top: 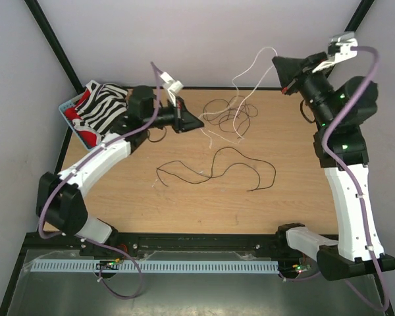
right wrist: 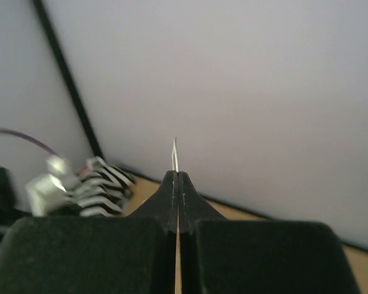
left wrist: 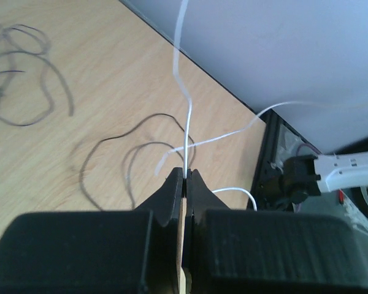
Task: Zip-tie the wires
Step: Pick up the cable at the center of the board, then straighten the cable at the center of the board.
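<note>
"What takes up most of the scene?"

"The wooden table. The left arm reaches across to its far middle. The right arm rears up over the far right corner."

"Anything else big?"

"A blue basket at the far left corner, with a zebra-striped cloth in it."

"And where are the wires?"

"The wires sit mostly bunched, dark and curling, on the far half of the table, between the two grippers. One long dark strand curls by itself nearer the middle, apart from the bunch."

"What is the left gripper doing?"

"The left gripper hovers well above the table, just left of the bunch. Its fingers are clenched on a white strand, which rises from between the tips and kinks on its way up."

"And the right?"

"The right gripper is lifted above the table near the back wall. It is pinched tight on a white loop that trails down toward the bunch, with a short tip poking past the fingertips. I cannot tell whether both hold the same wire."
</note>
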